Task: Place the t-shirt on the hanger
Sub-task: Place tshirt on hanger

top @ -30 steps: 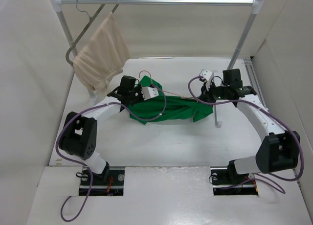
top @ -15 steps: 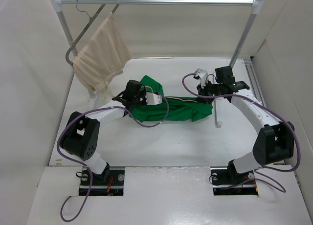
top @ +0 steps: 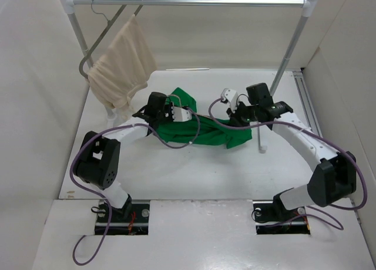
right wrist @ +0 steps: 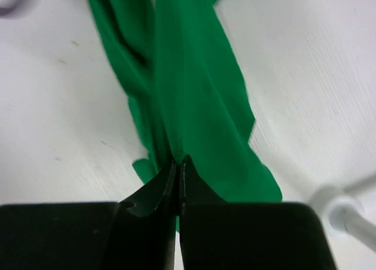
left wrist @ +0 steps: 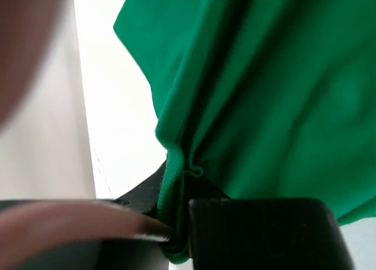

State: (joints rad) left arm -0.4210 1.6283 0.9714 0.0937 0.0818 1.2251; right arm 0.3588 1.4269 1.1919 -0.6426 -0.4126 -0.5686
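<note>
Pinching a hemmed edge of the t-shirt, the left gripper has its jaws tight on green cloth, and the right gripper nips the other end (fingertips pressed together on a fold). The t-shirt runs bunched between them across the far half of the table.

right fingers carried inward toward the left arm, t-shirt gathered into a shorter, slacker band on the bench, its left end still in a peak, left fingers seemingly edged slightly back
</note>
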